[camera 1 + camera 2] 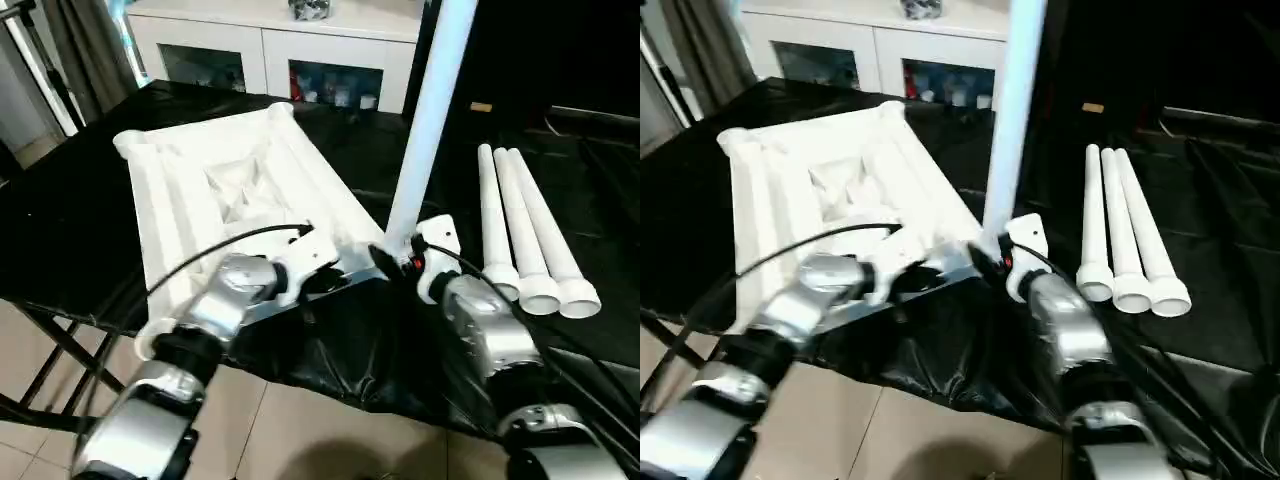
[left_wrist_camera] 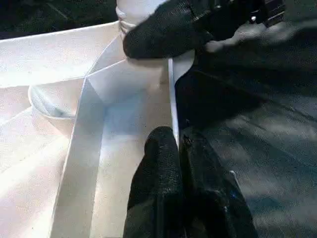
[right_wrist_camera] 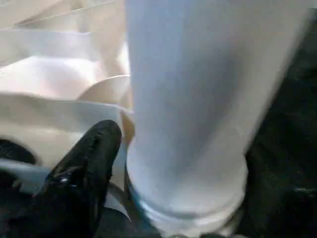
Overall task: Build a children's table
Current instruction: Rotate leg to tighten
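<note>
The children's table top lies upside down on the black cloth, its ribs and round corner sockets facing up. One white leg stands upright in the near right corner socket. My right gripper is open around the base of that leg. One finger sits just beside the base, and the other finger is hidden behind the leg. My left gripper is shut on the thin near rim of the top, close to that same corner. Three more legs lie side by side to the right.
The black-draped table carries everything, and its near edge runs just under my forearms, with tiled floor below. A white glass-door cabinet stands behind it. A folding frame shows under the table at the left.
</note>
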Robot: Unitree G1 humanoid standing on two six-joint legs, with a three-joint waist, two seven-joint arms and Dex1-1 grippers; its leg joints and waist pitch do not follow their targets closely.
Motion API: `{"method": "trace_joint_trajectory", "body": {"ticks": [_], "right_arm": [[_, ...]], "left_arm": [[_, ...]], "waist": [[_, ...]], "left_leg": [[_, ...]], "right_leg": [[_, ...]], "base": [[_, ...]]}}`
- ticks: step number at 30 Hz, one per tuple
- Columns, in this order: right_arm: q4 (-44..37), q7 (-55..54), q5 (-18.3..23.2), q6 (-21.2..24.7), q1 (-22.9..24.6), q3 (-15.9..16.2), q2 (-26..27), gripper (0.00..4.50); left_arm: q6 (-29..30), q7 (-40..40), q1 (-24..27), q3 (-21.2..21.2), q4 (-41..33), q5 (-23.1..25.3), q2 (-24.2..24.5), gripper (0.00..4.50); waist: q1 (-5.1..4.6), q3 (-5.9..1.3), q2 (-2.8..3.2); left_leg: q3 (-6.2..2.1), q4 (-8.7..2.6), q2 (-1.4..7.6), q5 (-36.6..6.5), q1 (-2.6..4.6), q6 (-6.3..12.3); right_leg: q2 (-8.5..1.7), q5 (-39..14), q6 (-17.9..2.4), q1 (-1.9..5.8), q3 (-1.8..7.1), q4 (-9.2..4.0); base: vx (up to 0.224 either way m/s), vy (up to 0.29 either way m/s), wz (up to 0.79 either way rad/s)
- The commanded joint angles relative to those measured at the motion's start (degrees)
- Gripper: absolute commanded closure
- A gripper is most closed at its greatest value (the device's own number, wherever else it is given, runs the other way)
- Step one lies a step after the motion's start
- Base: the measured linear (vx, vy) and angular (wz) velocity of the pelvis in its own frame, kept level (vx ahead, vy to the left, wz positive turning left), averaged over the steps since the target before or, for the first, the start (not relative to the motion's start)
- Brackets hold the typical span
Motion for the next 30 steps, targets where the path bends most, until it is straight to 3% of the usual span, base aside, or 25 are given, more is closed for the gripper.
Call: {"method": "trace_joint_trajectory", "body": {"ticks": [1, 6, 11, 12, 16, 23, 24, 25, 27, 28, 29, 30], "right_arm": [[-2.83, 8.89, 1.10, -1.05, 0.59, 3.88, -1.82, 0.79], [-7.64, 22.15, 2.91, 0.66, 2.56, 6.73, -6.68, 0.79], [-9.65, 30.81, 3.60, 2.17, 3.24, 9.12, -9.88, 0.79], [-9.90, 32.84, 4.13, 2.99, 3.11, 9.84, -10.67, 1.04], [-9.94, 33.71, 5.15, 3.96, 2.70, 9.73, -10.71, 1.17], [-11.49, 29.93, 5.22, 5.38, 4.73, 9.08, -8.17, 1.75], [-11.49, 29.93, 5.22, 5.38, 4.73, 9.08, -8.17, 1.79], [-9.39, 21.55, 3.17, 4.59, 4.52, 7.81, -5.28, 1.81], [-7.80, 16.38, 1.94, 4.29, 4.21, 7.06, -3.55, 1.83], [-5.03, 7.68, 0.17, 4.11, 3.56, 5.84, -0.52, 1.83], [-3.07, 2.34, -0.12, 4.57, 2.90, 4.77, 1.73, 1.83], [-2.81, 1.65, -0.13, 4.64, 2.81, 4.62, 2.03, 1.85]], "left_arm": [[-2.03, -6.45, 0.72, -1.54, -2.80, -1.72, 1.06, 4.50], [-3.83, -12.22, 0.22, -1.24, -2.22, -3.41, 4.43, 4.50], [-5.28, -15.97, -1.31, -0.88, 0.04, -3.86, 7.09, 4.50], [-5.69, -17.12, -1.95, -0.83, 0.82, -3.80, 7.94, 4.50], [-5.53, -18.36, -2.76, -0.66, 1.32, -4.12, 8.63, 4.50], [-3.39, -16.54, -2.25, -0.52, 1.15, -4.42, 7.11, 4.50], [-3.39, -16.54, -2.25, -0.52, 1.15, -4.42, 7.11, 4.50], [-1.29, -12.03, -2.28, 0.00, 1.46, -3.71, 5.26, 4.50], [-0.22, -9.01, -2.40, 0.35, 1.77, -3.29, 3.96, 4.50], [1.68, -3.69, -2.61, 0.69, 2.13, -2.46, 1.30, 4.50], [2.93, -0.31, -2.71, 0.79, 2.29, -2.07, -0.89, 4.50], [3.09, 0.12, -2.72, 0.79, 2.31, -2.02, -1.18, 4.50]], "waist": [[0.17, -3.87, 0.04], [0.73, -3.85, 0.03], [1.27, -3.81, -0.15], [1.48, -3.75, -0.23], [1.82, -3.81, -0.26], [1.82, -3.93, -0.15], [1.85, -3.89, -0.18], [1.62, -3.75, -0.13], [1.31, -3.51, -0.15], [1.00, -3.21, -0.23], [1.00, -3.21, -0.23], [0.53, -2.86, -0.23]], "left_leg": [[-0.11, -3.51, 1.35, -5.40, -0.55, 6.37], [0.06, -3.31, 1.68, -4.20, -0.56, 7.84], [0.18, -3.21, 1.63, -4.97, -0.63, 7.96], [0.18, -3.25, 1.61, -5.15, -0.58, 7.50], [0.13, -3.31, 1.70, -4.79, -0.55, 6.32], [0.10, -3.20, 1.71, -2.99, -0.69, 6.58], [0.09, -3.25, 1.66, -3.54, -0.69, 6.30], [0.10, -3.37, 1.69, -4.37, -0.55, 5.45], [0.04, -3.53, 1.51, -6.27, -0.49, 4.17], [0.04, -3.68, 1.22, -8.39, -0.27, 2.45], [0.04, -3.68, 1.22, -8.39, -0.27, 2.45], [-0.17, -3.79, 0.96, -11.25, 0.15, 1.25]], "right_leg": [[-3.96, -7.01, -13.52, 3.91, 3.17, -3.42], [-3.88, -3.24, -14.89, 3.84, 3.17, -2.87], [-3.93, -5.28, -14.54, 3.83, 3.11, -3.04], [-3.88, -6.60, -14.01, 3.78, 3.11, -3.18], [-4.04, -7.33, -13.67, 3.72, 3.15, -3.08], [-4.05, -3.89, -14.38, 3.80, 3.15, -2.73], [-4.08, -4.91, -14.15, 3.85, 3.13, -2.87], [-4.14, -6.62, -13.78, 3.58, 3.21, -3.08], [-4.17, -10.54, -13.05, 3.48, 3.13, -3.56], [-4.19, -17.59, -10.70, 3.39, 3.09, -4.39], [-4.19, -17.59, -10.70, 3.39, 3.09, -4.39], [-4.11, -24.51, -8.73, 3.16, 2.73, -5.24]], "base": [[0.000, 0.000, 0.00], [0.000, 0.000, 0.00], [0.000, 0.000, 0.00], [0.000, 0.000, 0.00], [0.000, 0.000, 0.00], [0.000, 0.000, 0.00], [0.000, 0.000, 0.00], [0.000, 0.000, 0.00], [0.000, 0.000, 0.00], [0.000, 0.000, 0.00], [0.000, 0.000, 0.00], [0.000, 0.000, 0.00]]}}
